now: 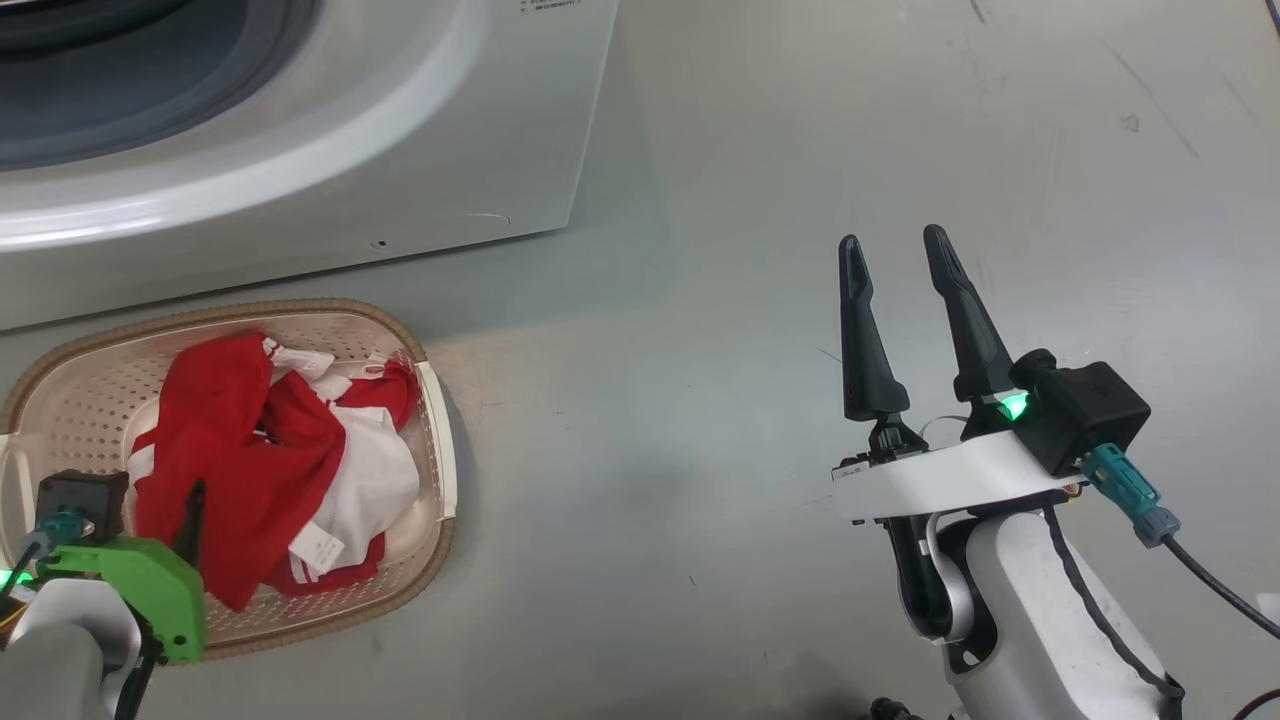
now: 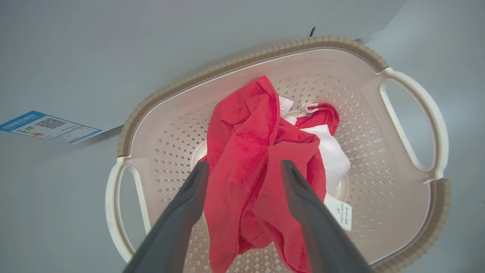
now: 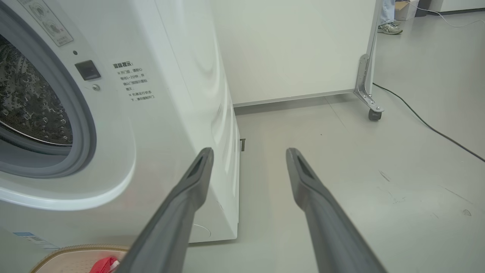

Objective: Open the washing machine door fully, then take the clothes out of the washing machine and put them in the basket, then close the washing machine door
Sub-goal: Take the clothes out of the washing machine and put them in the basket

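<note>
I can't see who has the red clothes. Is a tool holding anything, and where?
Nothing is held. The left tool is open over the clothes lying in the basket; the right tool is open and empty.

In the right wrist view, left of centre, the white front of the washing machine (image 3: 170, 113) bears a notice (image 3: 134, 81) of black Chinese characters in short lines, headed, as far as it reads, 温馨提示. At the left edge of the left wrist view, a blue-edged label (image 2: 49, 127) on the machine shows a QR code (image 2: 50, 123) and print too small to read. The print on the white care tag (image 2: 343, 216) of the clothes (image 2: 242, 151) is also too small.
</note>
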Controlling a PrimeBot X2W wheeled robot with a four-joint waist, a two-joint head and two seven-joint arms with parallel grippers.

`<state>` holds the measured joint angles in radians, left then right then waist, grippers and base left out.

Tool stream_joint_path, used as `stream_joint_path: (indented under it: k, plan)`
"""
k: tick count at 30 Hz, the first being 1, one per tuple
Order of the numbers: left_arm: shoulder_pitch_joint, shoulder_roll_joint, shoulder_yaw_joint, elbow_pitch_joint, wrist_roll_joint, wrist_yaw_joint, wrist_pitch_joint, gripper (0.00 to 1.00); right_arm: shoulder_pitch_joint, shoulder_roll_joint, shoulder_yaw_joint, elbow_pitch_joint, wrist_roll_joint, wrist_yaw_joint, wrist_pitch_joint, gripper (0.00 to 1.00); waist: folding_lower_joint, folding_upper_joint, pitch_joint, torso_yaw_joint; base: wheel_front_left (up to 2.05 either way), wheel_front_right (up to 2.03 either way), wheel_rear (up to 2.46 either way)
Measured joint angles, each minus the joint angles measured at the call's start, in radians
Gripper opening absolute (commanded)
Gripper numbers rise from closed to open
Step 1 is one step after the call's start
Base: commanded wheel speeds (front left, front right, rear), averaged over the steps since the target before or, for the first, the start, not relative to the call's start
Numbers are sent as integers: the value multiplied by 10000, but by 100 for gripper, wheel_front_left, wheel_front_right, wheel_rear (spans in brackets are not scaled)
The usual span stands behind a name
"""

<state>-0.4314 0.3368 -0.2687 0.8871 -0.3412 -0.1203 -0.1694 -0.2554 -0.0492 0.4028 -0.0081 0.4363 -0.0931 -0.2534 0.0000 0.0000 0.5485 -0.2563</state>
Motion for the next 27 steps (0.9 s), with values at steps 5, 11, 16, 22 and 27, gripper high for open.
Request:
stream_joint_path:
  k: [5, 11, 16, 22, 27]
  plan:
    - [-290, -201, 6, 109, -90, -8, -303, 100, -18, 0, -100, 127, -35, -63, 0, 100, 0, 0, -217, 81, 0, 0, 0]
    - [-589, -476, -61, 44, -88, -10, -616, 100, -21, 0, -339, 270, -90, -63, 0, 100, 0, 0, -621, 248, 0, 0, 0]
    - [-765, -711, -196, -288, -79, -38, -796, 100, -12, 0, -554, 481, -109, -50, 0, 100, 0, 0, -1042, 472, 0, 0, 0]
    - [-844, -826, -253, -765, -4, -38, -800, 100, 147, 0, -786, 711, -173, 44, 0, 100, 0, 0, -1635, 785, 0, 0, 0]
    - [-837, -1049, -174, -1524, -4, -40, -800, 100, 413, 0, -995, 882, -201, 211, 0, 100, 0, 0, -2187, 1044, 0, 0, 0]
